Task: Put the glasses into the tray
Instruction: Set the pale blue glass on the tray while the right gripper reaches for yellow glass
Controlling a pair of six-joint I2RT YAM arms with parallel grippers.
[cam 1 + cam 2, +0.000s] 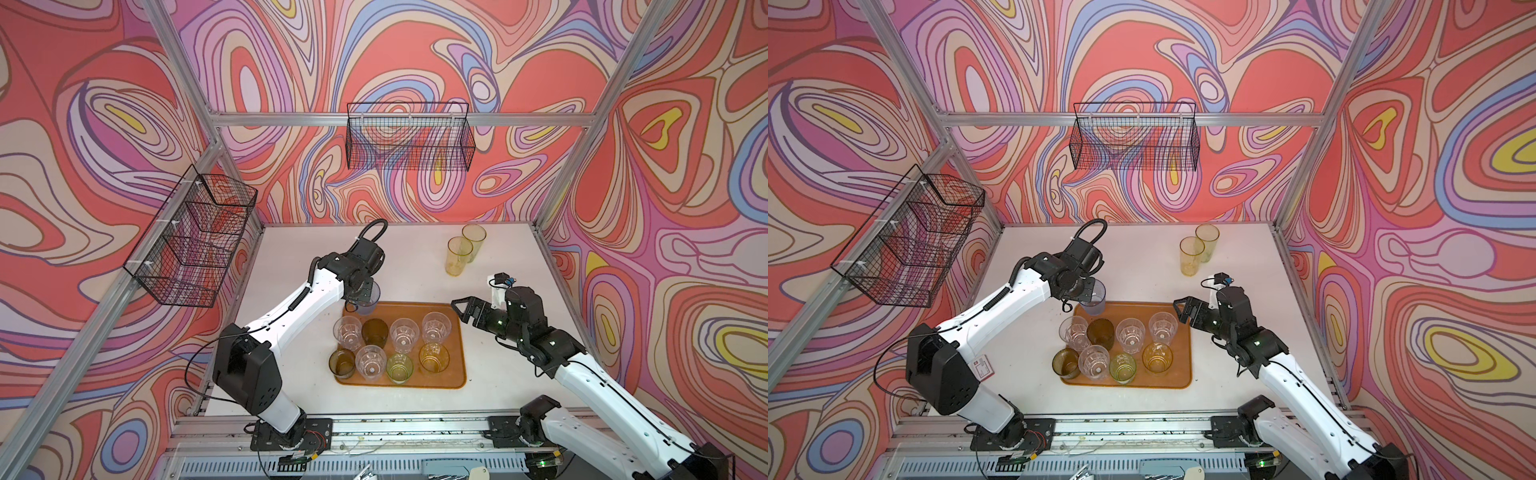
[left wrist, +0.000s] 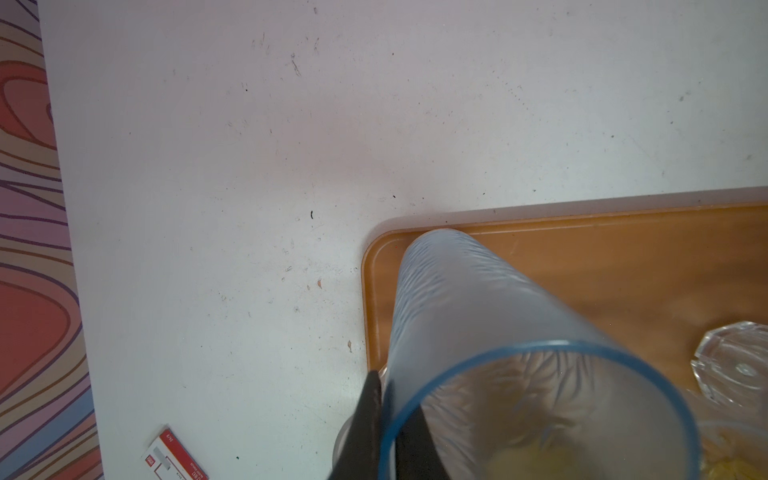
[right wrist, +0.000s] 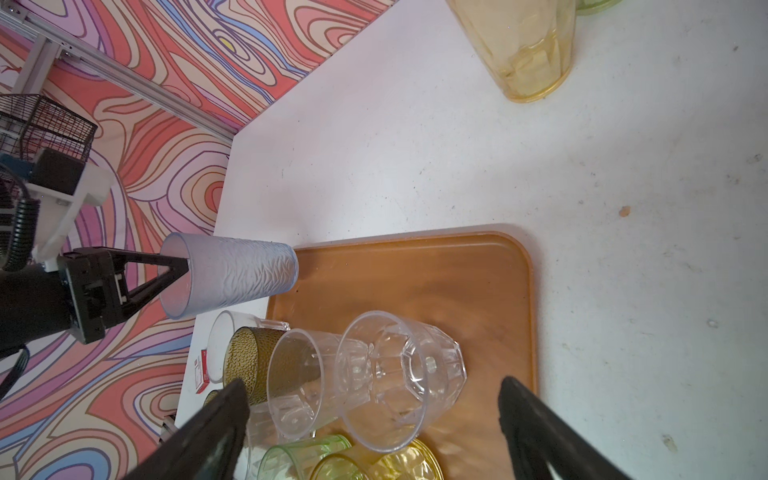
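- Your left gripper is clenched on the rim of the pale blue glass. One finger is inside the mouth and one outside, which is easiest to see in the left wrist view.
- That glass hangs pretty much upright over the back-left corner of the tray. I honestly can't tell if its base is touching the tray floor.
- Eight more glasses already stand in the tray, in two rows of four: four clear glasses, a dark olive glass, a short olive glass, a green glass and an amber glass.
- The short olive glass sits right up against the tray's left rim, at the front-left corner.
- The back-right stretch of the tray floor, behind the rows, is bare.
- Your right gripper is spread wide with nothing in it. It hovers by the tray's back-right corner, fingers pointing in over the tray.
- Two tall yellow glasses are outside the tray. They stand on the counter well beyond the tray's back-right corner, just beside each other.
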